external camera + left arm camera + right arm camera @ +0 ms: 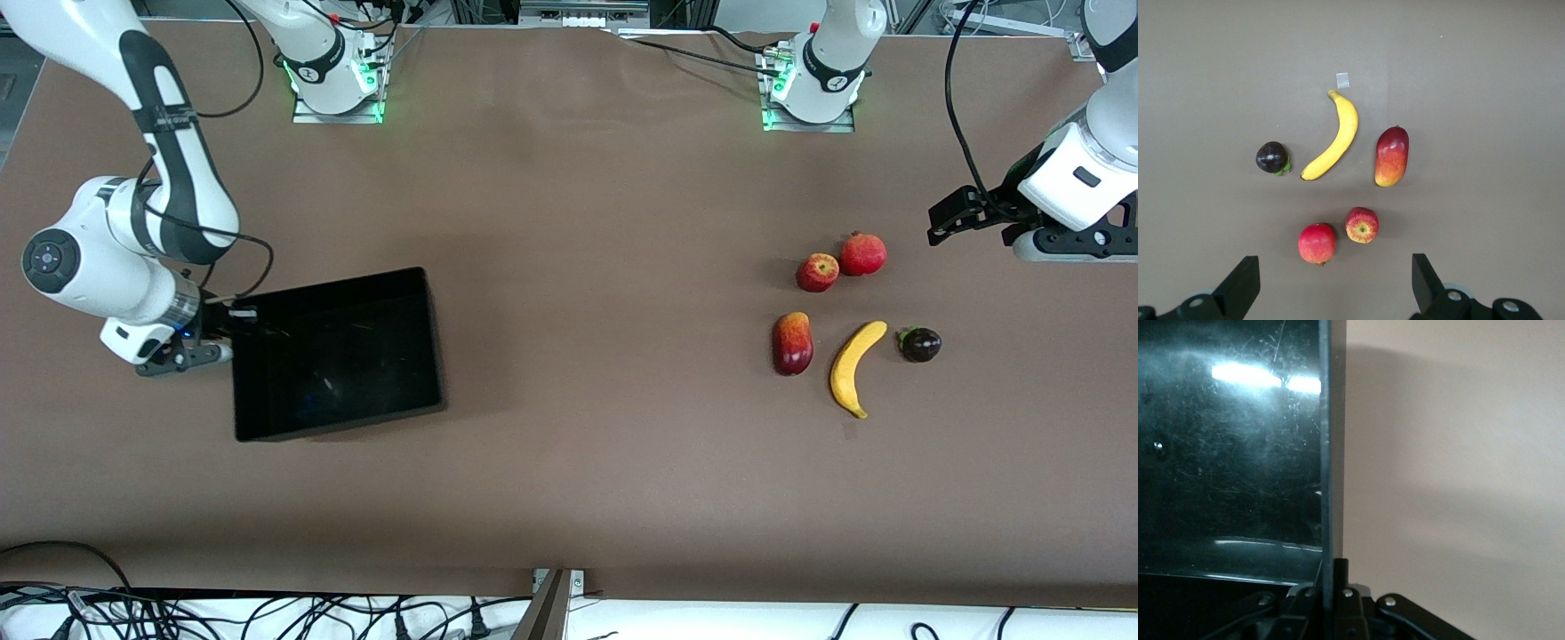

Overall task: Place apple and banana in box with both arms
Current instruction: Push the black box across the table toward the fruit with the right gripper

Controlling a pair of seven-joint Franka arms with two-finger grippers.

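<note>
At the right arm's end of the brown table [569, 498] you have the right arm's black two-finger gripper [233, 313] closed narrow on the wall of the shallow, rectangular, glossy black plastic box [338, 354]; your right wrist view shows that thin wall [1327, 453] running straight down between the fingers, with the scratched, shiny floor of the box on one side and bare table on the other. The box is held up off the table, about midway between the table's edge by the robot bases and the edge by the front camera, with nothing lying in it. Toward the left arm's end you find the fruit in a loose cluster: an elongated red-and-yellow mango-like fruit [793, 343], then the small round red apple [817, 272] with its yellowish patch around the stem dimple, just beside a plain red round fruit with a small crown [863, 254]. The single curved all-yellow banana [855, 368] lies nearer the front camera than the apple, between the mango-like fruit and a small dark purple round fruit with green leaves [920, 344]. The left arm's black gripper [1331, 283] hangs over the table near that end's edge, fingers spread wide and holding nothing.
</note>
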